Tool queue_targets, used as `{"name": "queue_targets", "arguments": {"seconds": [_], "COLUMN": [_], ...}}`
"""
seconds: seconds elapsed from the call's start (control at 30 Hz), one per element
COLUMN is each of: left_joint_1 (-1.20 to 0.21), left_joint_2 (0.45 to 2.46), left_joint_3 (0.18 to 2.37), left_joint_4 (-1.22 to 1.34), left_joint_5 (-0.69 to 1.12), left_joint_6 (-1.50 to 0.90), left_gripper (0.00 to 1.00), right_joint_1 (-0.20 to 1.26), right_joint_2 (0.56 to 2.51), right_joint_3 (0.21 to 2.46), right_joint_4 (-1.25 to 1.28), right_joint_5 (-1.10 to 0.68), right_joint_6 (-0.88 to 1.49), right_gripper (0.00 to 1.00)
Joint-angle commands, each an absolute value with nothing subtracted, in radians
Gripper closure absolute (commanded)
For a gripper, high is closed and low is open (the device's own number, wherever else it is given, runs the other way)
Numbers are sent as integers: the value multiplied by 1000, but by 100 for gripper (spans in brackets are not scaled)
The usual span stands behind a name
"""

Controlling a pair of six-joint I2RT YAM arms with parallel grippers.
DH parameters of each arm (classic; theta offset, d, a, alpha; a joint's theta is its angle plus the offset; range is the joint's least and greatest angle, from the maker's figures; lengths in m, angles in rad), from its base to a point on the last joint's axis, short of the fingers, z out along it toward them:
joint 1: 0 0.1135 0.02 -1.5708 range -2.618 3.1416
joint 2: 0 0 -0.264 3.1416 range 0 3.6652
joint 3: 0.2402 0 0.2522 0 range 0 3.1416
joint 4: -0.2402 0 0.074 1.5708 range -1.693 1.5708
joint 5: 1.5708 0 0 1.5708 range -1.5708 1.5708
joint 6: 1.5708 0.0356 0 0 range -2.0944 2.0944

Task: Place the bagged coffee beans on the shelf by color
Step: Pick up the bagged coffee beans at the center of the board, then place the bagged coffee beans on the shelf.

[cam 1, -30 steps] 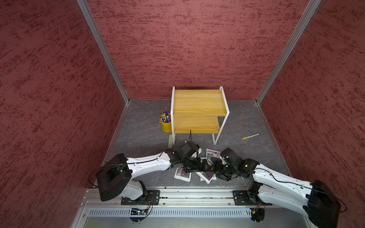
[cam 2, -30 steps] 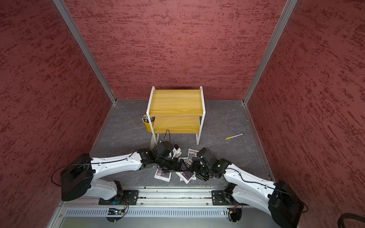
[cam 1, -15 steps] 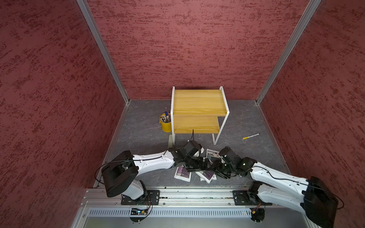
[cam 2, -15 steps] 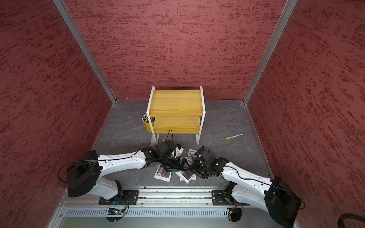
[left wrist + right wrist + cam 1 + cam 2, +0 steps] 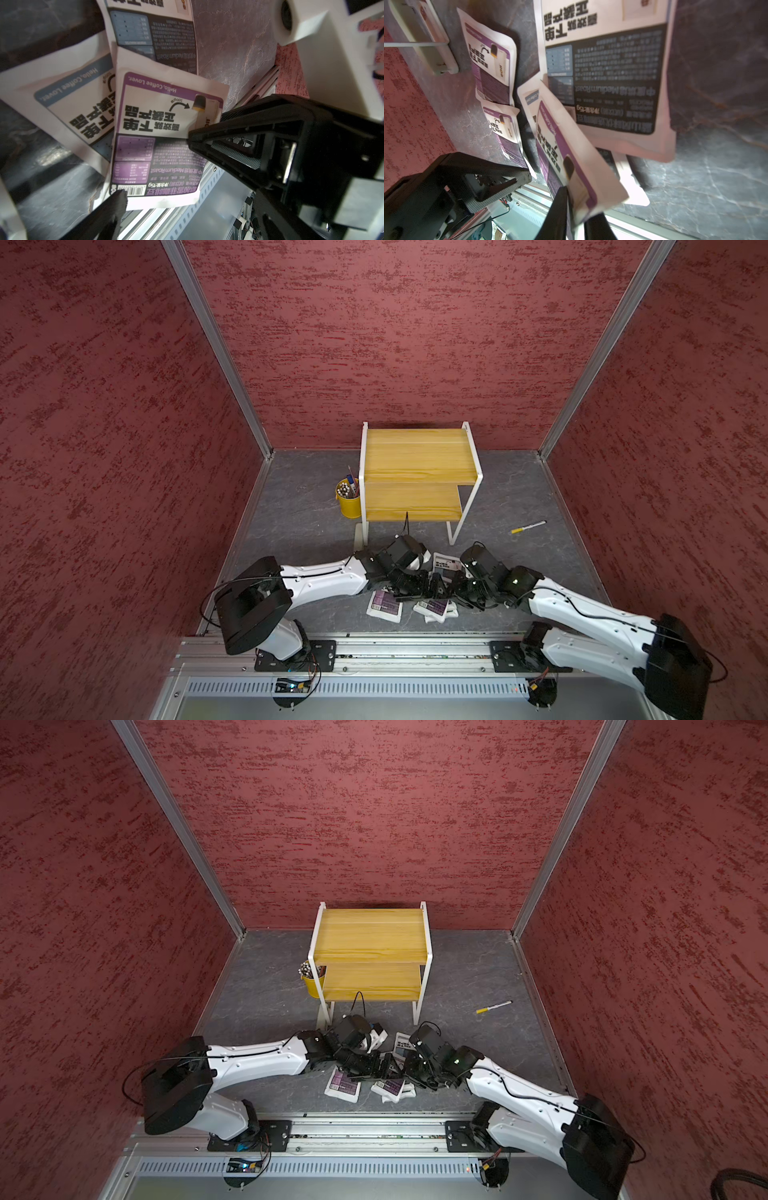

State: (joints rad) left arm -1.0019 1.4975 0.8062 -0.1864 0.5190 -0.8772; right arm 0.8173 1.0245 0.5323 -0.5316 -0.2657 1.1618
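Observation:
The bagged coffee beans lie in a heap at the front of the floor, with both grippers over them. My right gripper [image 5: 575, 216] [image 5: 451, 591] is shut on the edge of a purple bag [image 5: 571, 155] [image 5: 155, 135], which tilts up off a grey-blue bag [image 5: 72, 99]. My left gripper [image 5: 191, 214] [image 5: 430, 589] is open around the same purple bag's barcode end, and one fingertip [image 5: 116, 201] is beside it. Another grey-blue bag [image 5: 445, 565] and two purple bags [image 5: 492, 62] [image 5: 504, 128] lie flat nearby. The shelf [image 5: 415, 456] [image 5: 370, 936] stands bare at the back.
A yellow pen bucket [image 5: 349, 502] stands at the shelf's left side. A pale oblong case [image 5: 358, 531] lies by the shelf's front left leg. A yellow-capped marker [image 5: 528, 527] lies on the floor at the right. Red walls close in three sides, and a metal rail [image 5: 395, 649] runs along the front.
My right gripper has closed its jaws onto the purple bag's edge. Both arms have edged in over the heap. The left gripper stays open.

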Motion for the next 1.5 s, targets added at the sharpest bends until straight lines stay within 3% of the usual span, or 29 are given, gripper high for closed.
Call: {"name": "queue_targets", "arguments": {"seconds": [0.0, 0.43, 0.73, 0.9, 1.03, 1.27, 1.47], "left_joint_1": [-988, -799, -545, -313, -204, -147, -91], "left_joint_2": [1447, 1097, 853, 795, 800, 817, 835], "left_joint_3": [824, 825, 902, 966, 1025, 1068, 1102], "left_joint_4": [-207, -362, -498, -565, -630, -663, -773], "left_joint_5": [525, 595, 774, 902, 906, 891, 903], "left_joint_6": [-854, -828, -826, -823, -813, -800, -715], "left_gripper": [0, 0, 0, 0, 0, 0, 0], "right_joint_1": [823, 824, 824, 817, 767, 633, 546], "right_joint_2": [996, 902, 965, 1133, 1322, 1687, 1876], "right_joint_3": [566, 795, 1178, 1523, 1803, 2292, 2520], "right_joint_4": [-596, -700, -799, -887, -958, -1098, -1124], "right_joint_5": [-227, -254, -311, -341, -413, -567, -667], "right_joint_6": [1150, 1044, 912, 820, 762, 687, 688], "right_gripper": [87, 91, 94, 94, 94, 94, 94]}}
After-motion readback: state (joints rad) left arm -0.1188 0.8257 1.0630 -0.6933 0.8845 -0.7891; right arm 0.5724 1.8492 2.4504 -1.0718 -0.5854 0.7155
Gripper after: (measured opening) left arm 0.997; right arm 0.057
